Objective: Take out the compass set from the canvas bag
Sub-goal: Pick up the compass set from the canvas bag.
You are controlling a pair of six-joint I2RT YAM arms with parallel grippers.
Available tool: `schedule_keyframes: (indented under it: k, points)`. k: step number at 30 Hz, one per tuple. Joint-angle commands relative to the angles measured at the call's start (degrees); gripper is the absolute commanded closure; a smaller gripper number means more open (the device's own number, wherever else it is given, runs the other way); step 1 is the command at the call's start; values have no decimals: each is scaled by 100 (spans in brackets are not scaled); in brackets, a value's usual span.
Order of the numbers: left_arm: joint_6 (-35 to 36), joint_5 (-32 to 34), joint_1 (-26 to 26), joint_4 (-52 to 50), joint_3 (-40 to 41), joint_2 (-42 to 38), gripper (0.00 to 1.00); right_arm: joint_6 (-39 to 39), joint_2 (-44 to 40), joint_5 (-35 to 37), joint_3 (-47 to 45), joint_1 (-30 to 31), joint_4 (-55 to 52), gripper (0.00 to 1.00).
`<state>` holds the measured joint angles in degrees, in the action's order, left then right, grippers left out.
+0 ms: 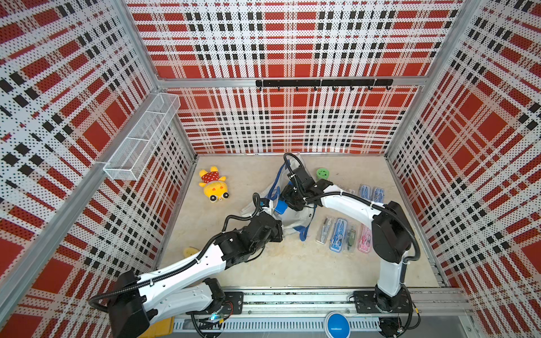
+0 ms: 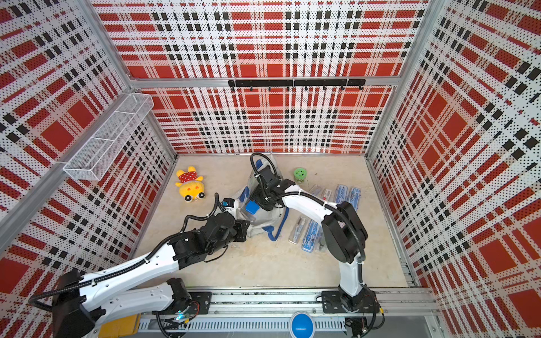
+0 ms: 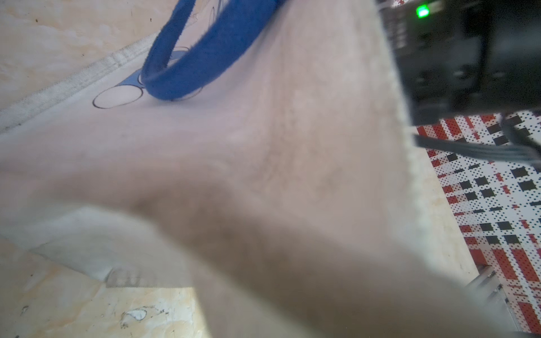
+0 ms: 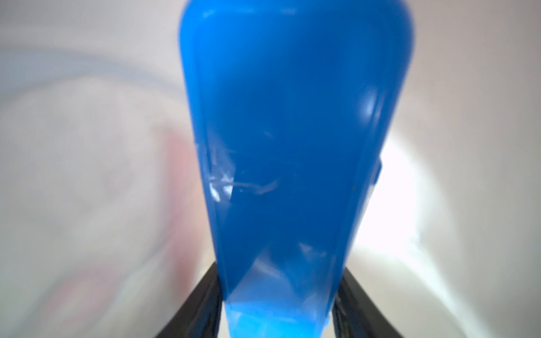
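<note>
R end effector (image 1: 286, 202) holds a blue compass set (image 4: 292, 146) by one end. In the R wrist view its two black fingers (image 4: 202, 304) press on both sides of the case at medium width, and the rest of the case points toward the lens w/ pale cloth all around. In both top views the compass set shows as a blue block at the mouth of the canvas bag (image 1: 294, 219), partly above the cloth. L end effector (image 1: 268, 208) is closed tight on the bag's edge. Its fingertips are hidden by cloth, and the L wrist view shows white cloth bunched very near the lens, plus a blue strap (image 3: 205, 49). The bag lies crumpled approx. mid desk (image 1: 263, 269), btw the two arms. Just beside it on the R lie more cases (image 1: 338, 234) in a row. A small green round thing (image 1: 322, 173) stands near the back. A yellow plush toy (image 1: 212, 184) lies well apart on the L.
</note>
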<state>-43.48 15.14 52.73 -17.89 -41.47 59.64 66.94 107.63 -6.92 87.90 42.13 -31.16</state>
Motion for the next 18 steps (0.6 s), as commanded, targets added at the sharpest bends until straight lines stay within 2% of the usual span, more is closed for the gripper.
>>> schedule_keyframes:
  k: [1, 9, 18]
  points:
    - [-46, -159, -116, 348, -72, 44, 100, -310, -383, 218, -72, -8, -269, 62]
    - [-79, -214, -259, 290, -93, 51, 100, -901, -1096, 686, 119, -76, -1037, 63]
    - [-169, 13, -393, 131, -133, 4, 100, -1780, -1933, 756, 767, -216, -1684, 64]
